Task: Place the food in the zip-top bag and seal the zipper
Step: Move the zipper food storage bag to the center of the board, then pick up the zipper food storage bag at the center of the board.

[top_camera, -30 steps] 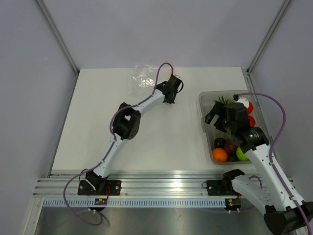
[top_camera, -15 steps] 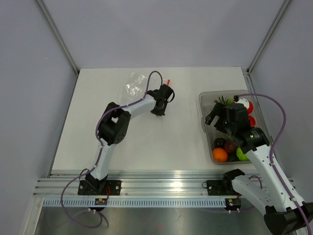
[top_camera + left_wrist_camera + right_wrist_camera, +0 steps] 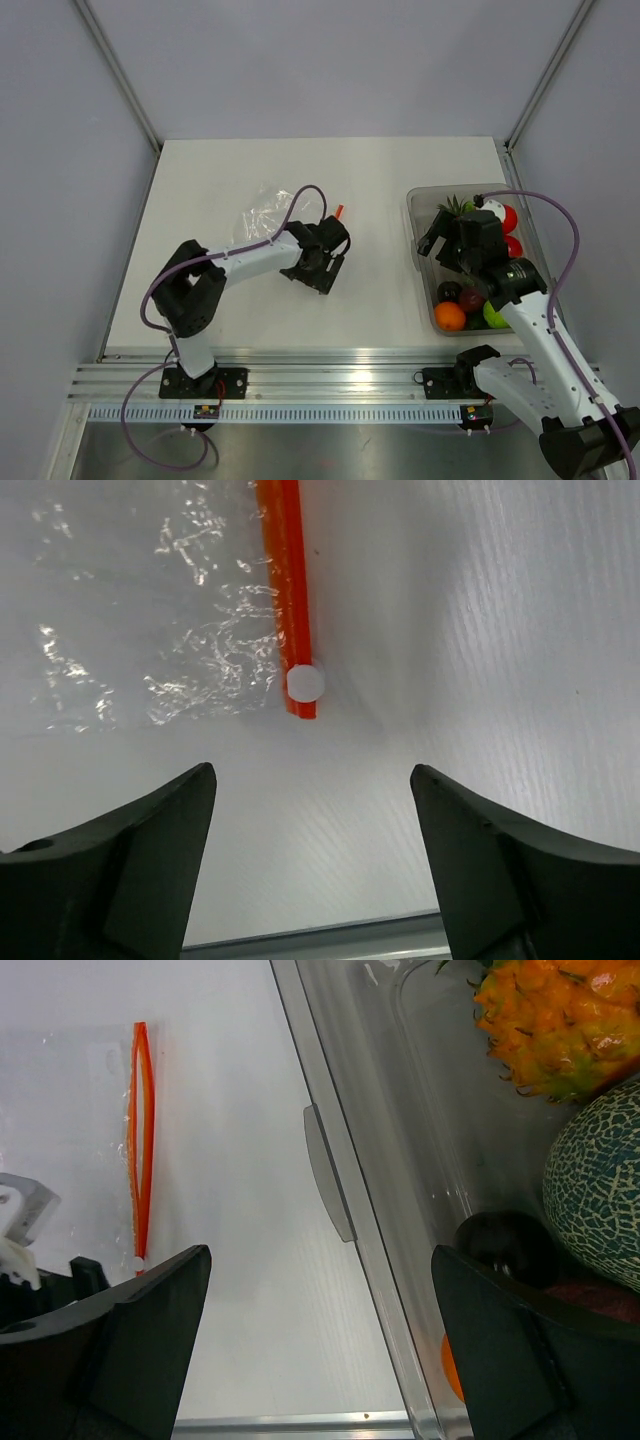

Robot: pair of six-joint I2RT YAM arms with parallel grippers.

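Note:
The zip-top bag (image 3: 264, 211) lies flat and crinkled on the white table, left of centre. Its red-orange zipper (image 3: 283, 580) ends in a white slider (image 3: 305, 683); the strip's tip (image 3: 340, 212) shows in the top view. My left gripper (image 3: 312, 810) hovers just near of that end, open, nothing between its fingers (image 3: 150, 860). The food sits in the clear bin (image 3: 417, 232): a pineapple (image 3: 555, 1020), a netted green melon (image 3: 600, 1190), a dark purple piece (image 3: 505, 1240), and an orange piece (image 3: 450, 316). My right gripper (image 3: 320, 1300) stands open, empty, above the bin's left wall.
The rigid bin (image 3: 345, 1190) stands at the table's right side with a small handle tab on its wall. An aluminium rail (image 3: 340, 380) runs along the near edge. Grey walls close in the left, back and right sides. The left arm's elbow (image 3: 190, 290) rests low near the front left.
The left arm pulled back toward the near edge, dragging the bag nearer and leftward. Its gripper then opened and let go of the zipper end. The right arm barely moved.

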